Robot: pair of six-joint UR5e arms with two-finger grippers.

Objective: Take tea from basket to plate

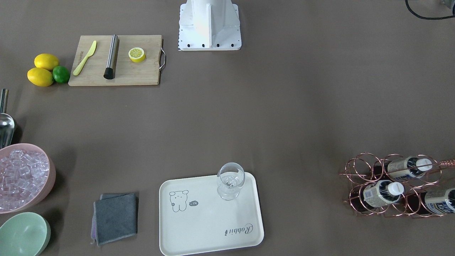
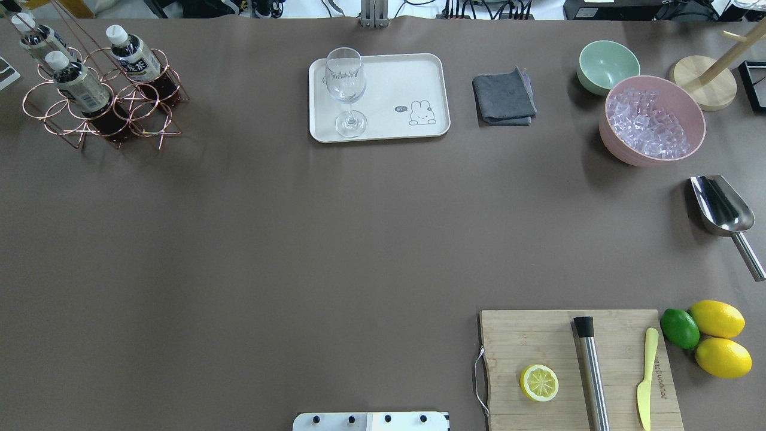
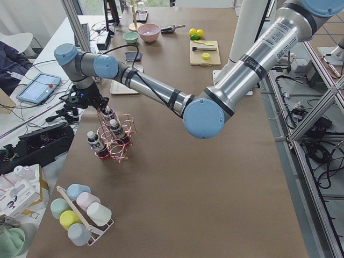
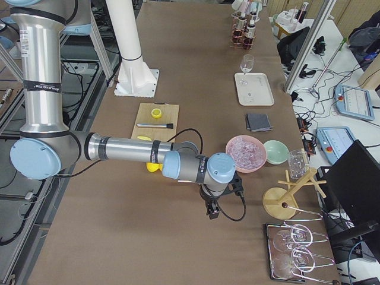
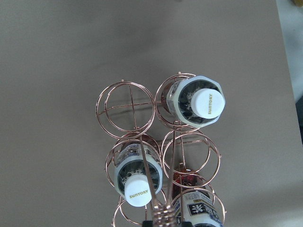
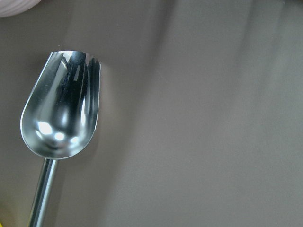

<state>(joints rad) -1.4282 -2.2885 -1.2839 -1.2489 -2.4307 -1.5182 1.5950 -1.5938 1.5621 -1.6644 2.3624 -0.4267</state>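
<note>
Three tea bottles [image 5: 196, 101] stand in the copper wire basket [image 5: 129, 105], well apart from the plate [image 2: 413, 72] holding a wine glass [image 2: 345, 84]. The left gripper [image 3: 80, 102] hangs over the basket and the right gripper [image 4: 212, 208] over a metal scoop [image 6: 61, 113]. I cannot tell whether either pincer is apart or together.

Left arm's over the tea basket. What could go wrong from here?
1. The basket handle passes right beside one tea bottle cap; if the left claw descends there, it could snag the wire and tip the basket.
2. The wine glass stands on the plate end nearest the basket; a bottle brought in low might knock it over.
3. That bottle looks snug in the basket, so lifting it may drag the basket along.
</note>
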